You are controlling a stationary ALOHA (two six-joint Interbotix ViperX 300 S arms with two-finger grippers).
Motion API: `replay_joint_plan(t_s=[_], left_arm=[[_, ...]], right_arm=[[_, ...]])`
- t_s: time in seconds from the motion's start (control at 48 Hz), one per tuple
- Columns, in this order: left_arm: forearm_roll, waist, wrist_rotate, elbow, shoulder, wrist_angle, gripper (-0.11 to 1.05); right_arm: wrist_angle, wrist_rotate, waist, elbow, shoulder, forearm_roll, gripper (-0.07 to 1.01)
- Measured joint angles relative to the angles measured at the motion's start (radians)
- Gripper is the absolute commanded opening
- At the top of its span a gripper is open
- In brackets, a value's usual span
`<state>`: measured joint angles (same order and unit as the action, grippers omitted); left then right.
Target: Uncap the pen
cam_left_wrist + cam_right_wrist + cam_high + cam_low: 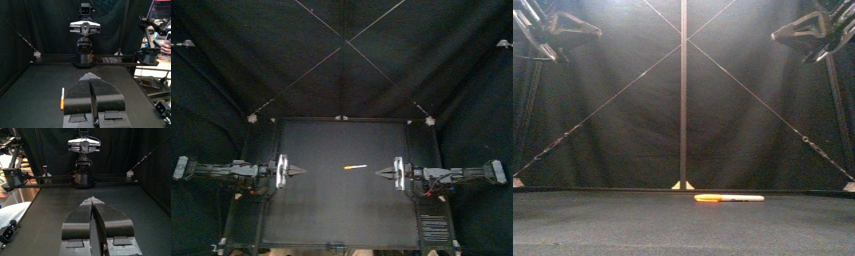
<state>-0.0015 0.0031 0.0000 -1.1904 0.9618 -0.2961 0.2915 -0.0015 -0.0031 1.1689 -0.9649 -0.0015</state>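
We note orange pen (356,167) lying at middle of bench (318,215), between left claw (298,172) and right claw (385,172) — nearer right one; both clenched, clear of pen.

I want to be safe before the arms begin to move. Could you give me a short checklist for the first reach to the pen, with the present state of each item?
1. Pen lies flat on the table, apart from both arms: ok.
2. Which end is the cap: the orange one.
3. Left gripper jaws open for a grasp: not ok, shut.
4. Right gripper jaws open: not ok, shut.
5. Nothing between either gripper and the pen: ok.
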Motion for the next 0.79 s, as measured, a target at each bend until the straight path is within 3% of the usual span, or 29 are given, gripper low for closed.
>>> replay_joint_plan(t_s=[0.125, 0.208, 0.396, 0.542, 0.625, 0.792], left_arm=[[-0.006, -0.005, -0.0015, -0.008, -0.006, -0.005, -0.05], [-0.015, -0.006, -0.0015, -0.009, -0.018, -0.011, -0.02], [-0.018, -0.011, -0.0015, -0.008, -0.107, -0.029, 0.00], [-0.018, -0.011, -0.0015, -0.003, -0.209, -0.031, 0.01], [-0.018, -0.011, 0.0031, 0.005, -0.261, -0.032, 0.01], [-0.017, -0.012, 0.0031, 0.028, -0.350, -0.044, 0.01]], right_arm=[[-0.017, -0.002, -0.060, 0.011, 0.037, -0.015, -0.03], [-0.051, 0.000, -0.126, 0.011, 0.095, -0.034, -0.02], [-0.138, 0.000, -0.250, -0.014, 0.278, -0.106, -0.02], [-0.167, -0.003, -0.272, -0.057, 0.402, -0.167, -0.01], [-0.173, -0.003, -0.273, -0.084, 0.474, -0.206, 0.01], [-0.175, 0.006, -0.273, -0.129, 0.604, -0.225, 0.11]])
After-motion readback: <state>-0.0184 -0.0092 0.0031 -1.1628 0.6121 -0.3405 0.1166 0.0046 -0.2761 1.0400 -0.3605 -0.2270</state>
